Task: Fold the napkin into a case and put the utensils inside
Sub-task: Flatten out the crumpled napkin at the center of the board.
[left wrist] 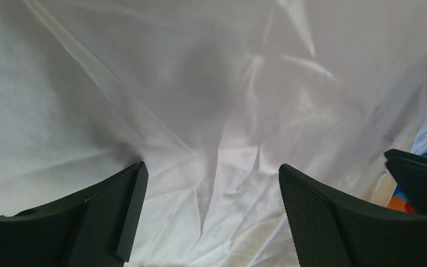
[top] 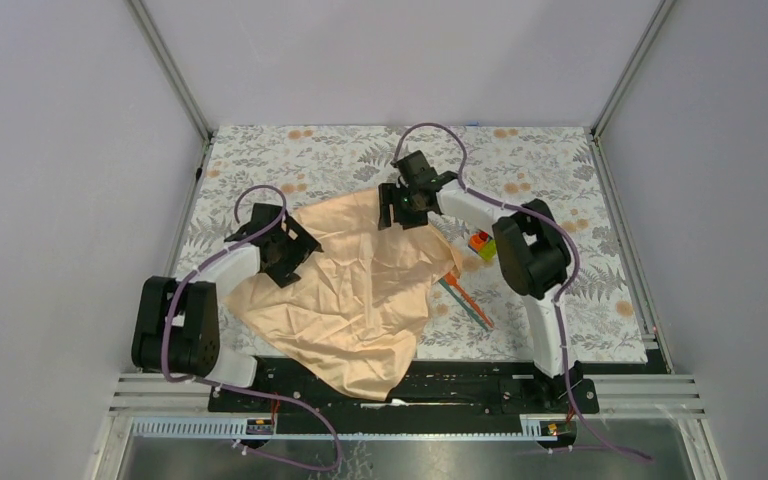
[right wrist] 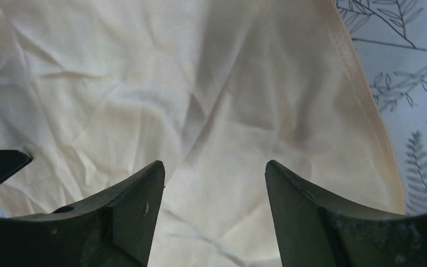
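The peach-orange napkin (top: 350, 290) lies crumpled and spread over the floral mat, its near corner hanging over the table's front edge. My left gripper (top: 282, 252) hovers open over the napkin's left side, and cloth (left wrist: 211, 111) fills its wrist view with nothing between the fingers (left wrist: 111, 211). At the napkin's far corner my right gripper (top: 400, 208) stands open above the fabric (right wrist: 200, 100), whose hemmed edge (right wrist: 361, 100) runs on the right. The utensils (top: 466, 299), one orange and one teal, lie side by side just right of the napkin.
Multicoloured toy blocks (top: 481, 243) sit beside the right arm's elbow, and a bit of them (left wrist: 400, 201) shows at the right of the left wrist view. The floral mat (top: 560, 170) covers the table, framed by metal posts and white walls.
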Robot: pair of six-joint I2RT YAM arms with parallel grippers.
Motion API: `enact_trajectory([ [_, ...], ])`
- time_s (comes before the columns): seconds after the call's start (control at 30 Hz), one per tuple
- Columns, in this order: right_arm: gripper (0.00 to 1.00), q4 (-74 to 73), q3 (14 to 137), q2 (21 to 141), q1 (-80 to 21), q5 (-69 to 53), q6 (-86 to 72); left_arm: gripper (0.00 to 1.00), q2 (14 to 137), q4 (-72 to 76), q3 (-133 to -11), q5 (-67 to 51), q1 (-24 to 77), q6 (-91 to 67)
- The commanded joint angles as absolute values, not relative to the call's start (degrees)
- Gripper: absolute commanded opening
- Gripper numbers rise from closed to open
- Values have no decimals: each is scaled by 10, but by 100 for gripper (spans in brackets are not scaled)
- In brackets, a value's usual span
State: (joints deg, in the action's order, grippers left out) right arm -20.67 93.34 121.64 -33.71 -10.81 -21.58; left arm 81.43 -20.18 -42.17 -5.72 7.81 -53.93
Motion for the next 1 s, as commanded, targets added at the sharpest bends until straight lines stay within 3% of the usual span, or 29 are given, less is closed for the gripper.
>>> enact_trajectory([
  [0.0,73,-149,1004,1271,-341,-104,-257,93,859,-128,-427,-65,48,-587],
  [0.23,73,-133,1147,1419,-341,-83,-296,95,985,-102,-497,-74,-11,-608],
  [0.5,78,-92,1491,1639,-328,-131,-291,96,1125,-156,-695,-83,-64,-538],
  [0.73,84,-40,1385,1512,-321,-200,-229,97,1116,-180,-786,-151,-59,-403],
  [0.83,93,-52,1312,1437,-317,-181,-179,98,1078,-175,-772,-164,-34,-368],
  [0.97,94,-73,1285,1414,-289,-181,-176,99,1024,-130,-726,-197,-14,-370],
])
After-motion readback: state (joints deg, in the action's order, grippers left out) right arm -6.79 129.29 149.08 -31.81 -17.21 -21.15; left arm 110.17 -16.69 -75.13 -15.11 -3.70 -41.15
